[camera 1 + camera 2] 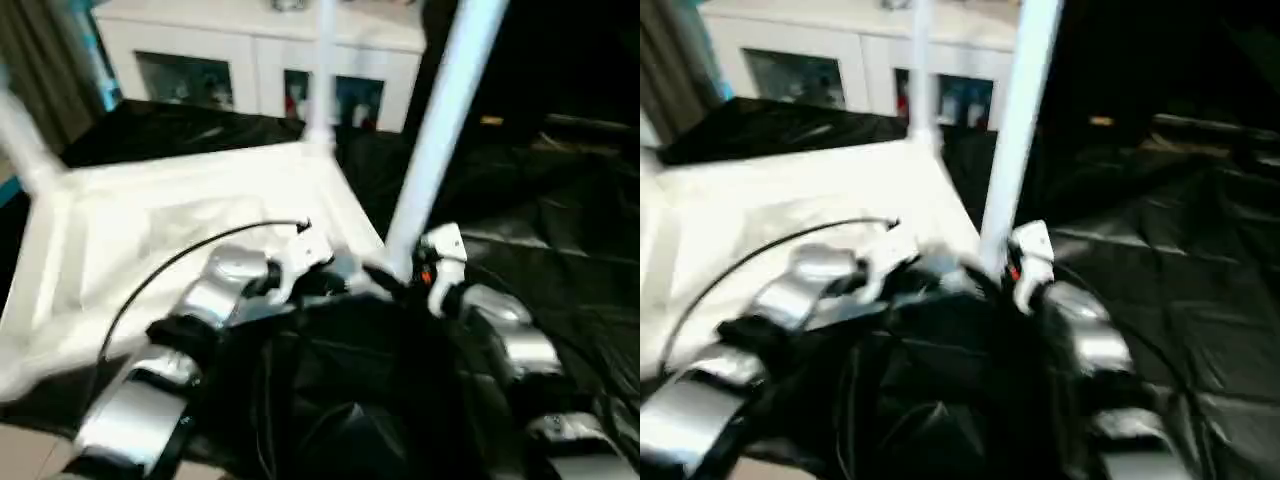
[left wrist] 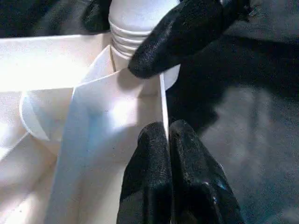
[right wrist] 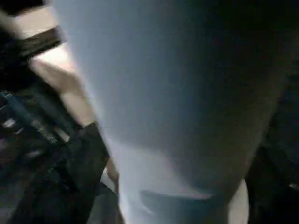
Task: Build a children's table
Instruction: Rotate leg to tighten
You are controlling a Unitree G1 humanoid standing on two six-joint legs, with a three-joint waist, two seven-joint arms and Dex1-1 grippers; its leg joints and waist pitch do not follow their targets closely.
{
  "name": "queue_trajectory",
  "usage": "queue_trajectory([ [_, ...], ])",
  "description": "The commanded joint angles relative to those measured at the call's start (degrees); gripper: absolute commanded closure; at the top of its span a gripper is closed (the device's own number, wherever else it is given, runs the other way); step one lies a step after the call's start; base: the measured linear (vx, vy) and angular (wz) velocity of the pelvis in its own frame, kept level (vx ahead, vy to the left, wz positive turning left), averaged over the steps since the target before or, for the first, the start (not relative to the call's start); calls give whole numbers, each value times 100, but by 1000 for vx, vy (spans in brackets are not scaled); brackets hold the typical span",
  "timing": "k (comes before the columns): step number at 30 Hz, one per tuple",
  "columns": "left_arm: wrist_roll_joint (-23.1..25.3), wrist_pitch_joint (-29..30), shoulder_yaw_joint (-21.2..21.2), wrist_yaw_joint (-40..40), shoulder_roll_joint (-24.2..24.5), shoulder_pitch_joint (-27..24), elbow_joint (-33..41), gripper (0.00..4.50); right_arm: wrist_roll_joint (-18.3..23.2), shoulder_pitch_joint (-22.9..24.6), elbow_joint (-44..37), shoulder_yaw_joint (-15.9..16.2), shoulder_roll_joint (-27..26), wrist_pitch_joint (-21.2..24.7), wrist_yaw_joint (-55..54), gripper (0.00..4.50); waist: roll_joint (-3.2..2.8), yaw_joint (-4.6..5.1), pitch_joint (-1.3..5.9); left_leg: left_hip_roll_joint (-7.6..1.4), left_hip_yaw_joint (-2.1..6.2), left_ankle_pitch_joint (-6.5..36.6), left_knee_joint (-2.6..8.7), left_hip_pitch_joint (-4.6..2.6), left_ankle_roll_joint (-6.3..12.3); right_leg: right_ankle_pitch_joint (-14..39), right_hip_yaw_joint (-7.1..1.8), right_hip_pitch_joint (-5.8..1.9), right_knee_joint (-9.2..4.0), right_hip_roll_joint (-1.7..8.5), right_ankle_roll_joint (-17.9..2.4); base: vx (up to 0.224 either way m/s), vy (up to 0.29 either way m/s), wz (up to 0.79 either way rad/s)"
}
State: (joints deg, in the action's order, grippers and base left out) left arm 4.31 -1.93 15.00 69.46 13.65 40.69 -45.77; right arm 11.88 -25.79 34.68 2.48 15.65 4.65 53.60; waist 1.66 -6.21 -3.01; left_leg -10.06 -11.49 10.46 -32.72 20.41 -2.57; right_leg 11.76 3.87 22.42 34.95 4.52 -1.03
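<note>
White plastic children's table [image 1: 190, 225] lies upside down on black-covered work table [image 1: 560, 270], ribbed underside up. Long white tubular leg [image 1: 440, 120] stands in near corner socket [image 2: 42, 116], long axis rising steeply away from both hands. Left gripper [image 2: 166, 140] clamped together on corner's thin wall. Right gripper [image 1: 430, 265] just beside leg base, nearer arm; fingers about half open.

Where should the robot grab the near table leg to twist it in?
Probably low on the near leg, just above its threaded end in the corner socket. Come from the right side, jaws straddling the round tube: the left gripper already pinches the tabletop's rim beside it.
</note>
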Motion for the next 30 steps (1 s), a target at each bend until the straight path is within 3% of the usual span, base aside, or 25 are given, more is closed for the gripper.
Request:
queue_trajectory([
  [1,-348,-72,149,637,-86,-162,237,450,70,161,-356,230,304,272,694,62,-4,-40,347,-399,137,741,302,-40,609,80,-297,-292,-337,468,-1568,0,0,0],
  [8,-423,49,86,836,58,-210,345,450,156,298,-595,301,704,456,1232,62,3,-93,321,-403,153,1069,337,-45,343,961,-301,-272,-434,507,-1385,0,0,0],
  [11,-484,128,75,987,117,-267,474,450,199,312,-659,337,804,606,1424,78,-34,-96,330,-401,157,1054,335,-47,321,894,-300,-273,-426,496,-1388,0,0,0],
  [13,-490,140,74,1024,132,-282,513,450,231,336,-733,363,802,691,1448,78,-13,-100,344,-394,155,871,317,-31,394,594,-298,-286,-386,480,-1421,0,0,0],
  [14,-489,149,74,1037,136,-291,533,450,243,367,-799,388,778,754,1455,107,-27,-101,354,-387,151,765,302,-25,457,419,-292,-283,-370,483,-1449,0,0,0],
  [18,-417,110,64,881,95,-279,484,450,201,444,-801,417,627,736,1330,132,-36,-106,353,-387,151,789,302,-21,447,522,-284,-279,-384,491,-1440,0,0,0],
  [21,-292,92,47,529,43,-229,372,450,86,459,-708,412,509,660,1020,159,-52,-98,339,-389,156,928,320,-31,357,759,-286,-268,-413,491,-1395,0,0,0],
  [24,33,158,-30,-551,-103,22,-108,450,-208,329,-272,221,172,553,-149,173,-50,-64,314,-385,168,1170,352,-56,214,1216,-294,-239,-470,501,-1276,0,0,0],
  [25,28,205,-93,-787,-188,87,-208,450,-224,283,-143,125,53,561,-479,174,-56,-37,287,-375,183,1441,371,-110,70,1691,-296,-207,-531,520,-1208,0,0,0],
  [27,50,310,-169,-1235,-374,215,-358,450,-232,197,94,-78,-211,555,-1173,175,-35,12,282,-366,214,1639,392,-124,-54,2292,-301,-207,-589,537,-1014,0,0,0],
  [29,107,394,-192,-1703,-600,342,-488,450,-198,92,321,-291,-528,558,-1914,177,-41,13,287,-374,213,1610,400,-112,-15,2180,-319,-211,-592,532,-983,0,0,0],
  [30,123,431,-203,-1884,-690,389,-540,450,-196,49,400,-353,-642,541,-2178,177,-61,38,286,-379,209,1630,411,-127,-67,2084,-326,-173,-576,519,-1013,0,0,0],
])
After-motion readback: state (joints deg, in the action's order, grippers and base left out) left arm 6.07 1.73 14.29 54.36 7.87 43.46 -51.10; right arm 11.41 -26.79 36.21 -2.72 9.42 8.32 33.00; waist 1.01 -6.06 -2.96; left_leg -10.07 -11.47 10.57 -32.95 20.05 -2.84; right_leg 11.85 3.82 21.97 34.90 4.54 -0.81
